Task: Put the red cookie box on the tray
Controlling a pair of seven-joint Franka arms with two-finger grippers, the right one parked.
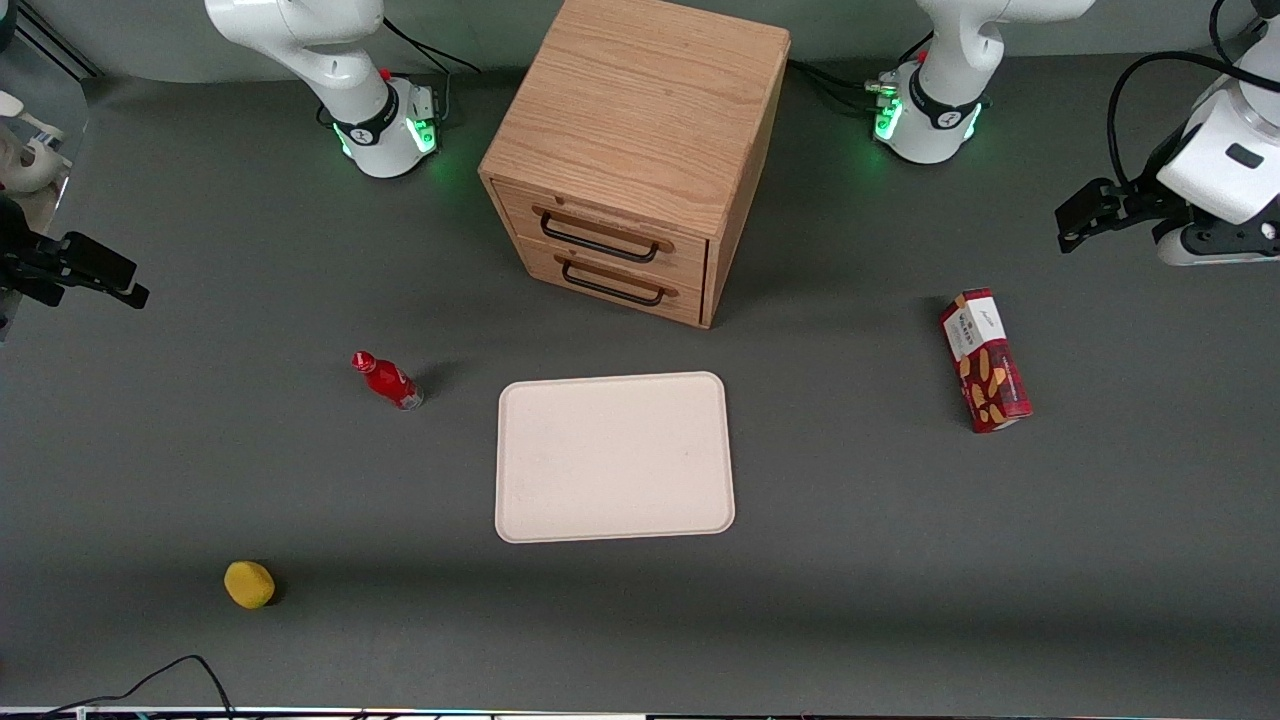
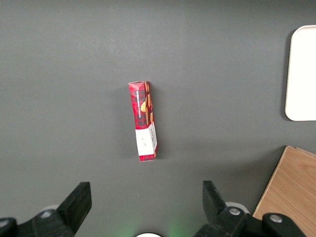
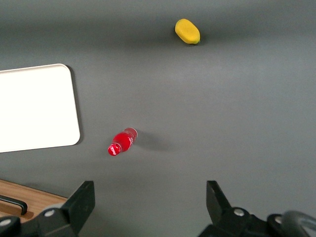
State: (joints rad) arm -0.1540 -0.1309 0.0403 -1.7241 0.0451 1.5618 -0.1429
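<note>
Your gripper hangs high near the tabletop's working-arm edge, fingers spread wide, holding nothing. The red cookie box lies flat on the tabletop below, its long side running away from the fingers, well apart from the tray.

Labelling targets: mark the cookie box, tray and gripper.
red cookie box (image 1: 985,362), front view, top face.
tray (image 1: 614,456), front view, bare floor.
gripper (image 2: 145,205), left wrist view, open, above table.

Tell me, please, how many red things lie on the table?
2: the cookie box toward the working arm's end, below the open gripper, and a small bottle beside the tray.
</note>
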